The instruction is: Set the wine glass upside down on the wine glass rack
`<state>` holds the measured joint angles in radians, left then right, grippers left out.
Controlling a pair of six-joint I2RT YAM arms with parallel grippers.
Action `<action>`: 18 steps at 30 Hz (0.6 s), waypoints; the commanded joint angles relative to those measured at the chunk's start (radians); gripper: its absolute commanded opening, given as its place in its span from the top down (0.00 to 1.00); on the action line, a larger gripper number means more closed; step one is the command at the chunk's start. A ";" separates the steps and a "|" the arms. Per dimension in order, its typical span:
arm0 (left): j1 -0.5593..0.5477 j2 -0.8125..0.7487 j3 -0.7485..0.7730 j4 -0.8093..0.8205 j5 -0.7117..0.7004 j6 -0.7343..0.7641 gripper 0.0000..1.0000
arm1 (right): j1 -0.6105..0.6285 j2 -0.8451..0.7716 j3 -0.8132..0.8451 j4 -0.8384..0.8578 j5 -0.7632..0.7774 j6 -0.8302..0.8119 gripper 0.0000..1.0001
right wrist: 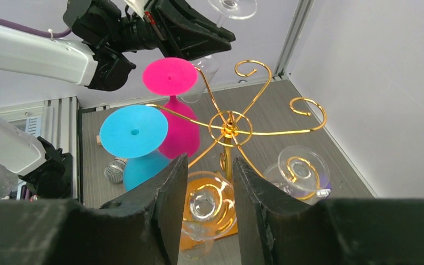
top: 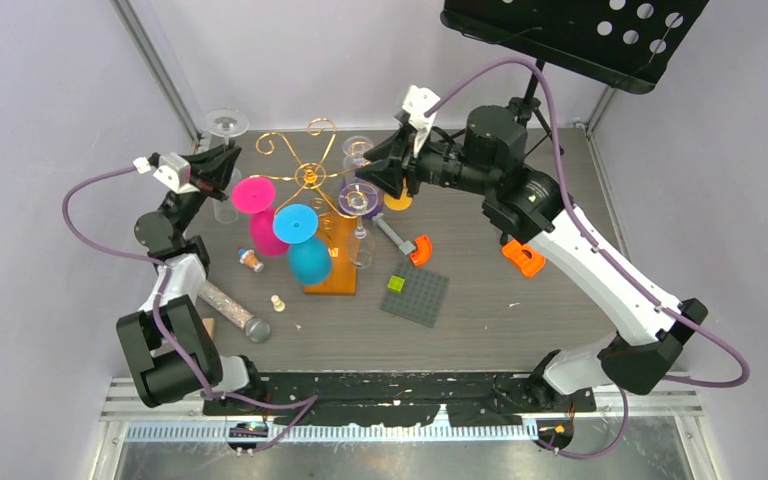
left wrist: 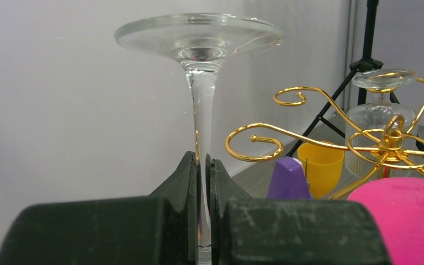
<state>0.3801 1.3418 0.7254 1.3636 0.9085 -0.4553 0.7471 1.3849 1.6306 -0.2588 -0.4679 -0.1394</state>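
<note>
- The left gripper (left wrist: 201,165) has its jaws closed on the stem of the glass (left wrist: 199,38), which is foot up and bowl down, so it is already inverted.
- The glass is held above the tabletop (top: 520,330) at about 10 o'clock from the rack (top: 310,178), near it but apart.
- Step in hand, as I judge: carrying the glass to the rack.
- Next: slide the stem into the free curl (top: 265,143) at 10–11 o'clock, seat the foot on the wire, then release.
- The right gripper (right wrist: 208,165) hovers at the rack's 3 o'clock, jaws apart and empty.
</note>
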 commanded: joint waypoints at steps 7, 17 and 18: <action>0.002 0.036 0.053 0.125 0.078 -0.023 1.00 | 0.077 0.149 0.232 -0.102 0.092 -0.018 0.57; -0.034 0.061 0.062 0.126 0.140 -0.023 1.00 | 0.090 0.348 0.435 -0.149 0.062 0.071 0.56; -0.039 0.063 0.064 0.125 0.151 -0.022 1.00 | 0.091 0.356 0.448 -0.148 0.047 0.078 0.57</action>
<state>0.3607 1.4063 0.7364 1.4025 1.0260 -0.4755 0.8341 1.7069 1.9976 -0.3996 -0.3904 -0.1104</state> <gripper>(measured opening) 0.023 0.434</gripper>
